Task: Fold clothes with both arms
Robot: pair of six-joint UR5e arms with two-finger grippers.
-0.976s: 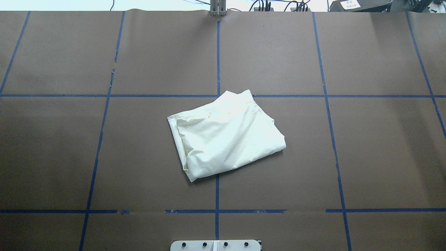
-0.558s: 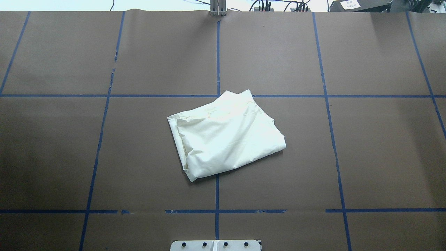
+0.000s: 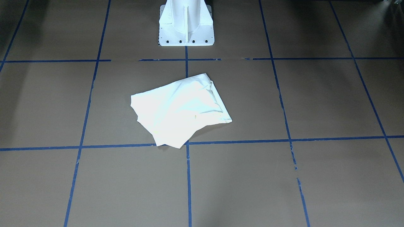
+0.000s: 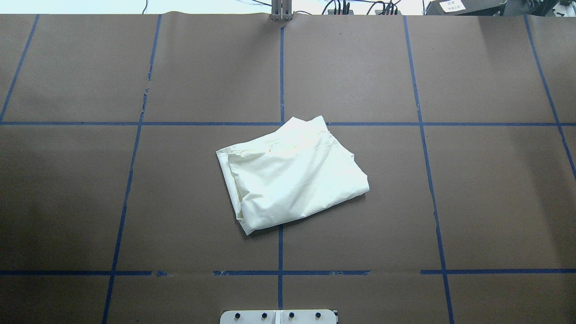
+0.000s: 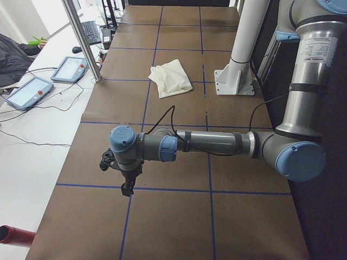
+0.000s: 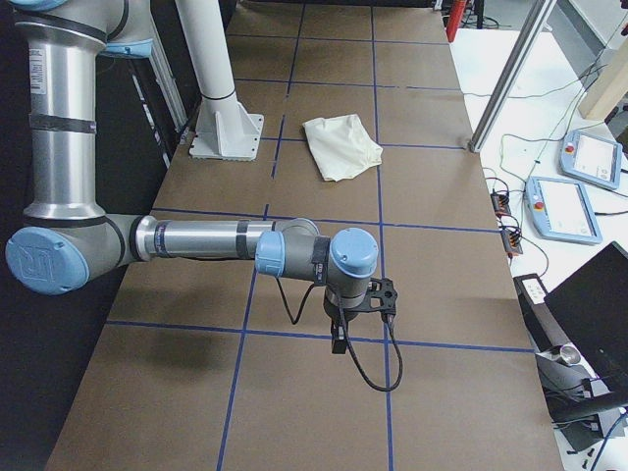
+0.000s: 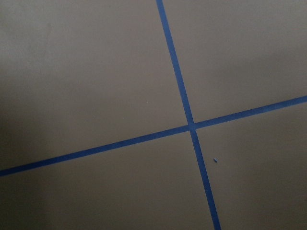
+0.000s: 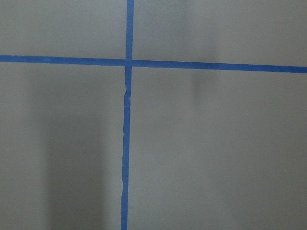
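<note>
Lying folded at the centre of the table [image 4: 495,202], the shirt [image 4: 292,177] runs lengthwise from the robot's near left to far right; whether the left gripper [image 5: 127,188] or the right gripper [image 6: 338,343] is open cannot be told.

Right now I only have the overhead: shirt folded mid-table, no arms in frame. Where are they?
Observer: The left arm stretches low over the table at its left end. The left gripper points down, far from the shirt.
Operator: Right one?
Observer: Mirrored at the other end; the right gripper also points down, clear of the shirt.
Operator: Open or shut?
Observer: Cannot tell. Each wrist camera shows only a tape crossing, no fingers.
</note>
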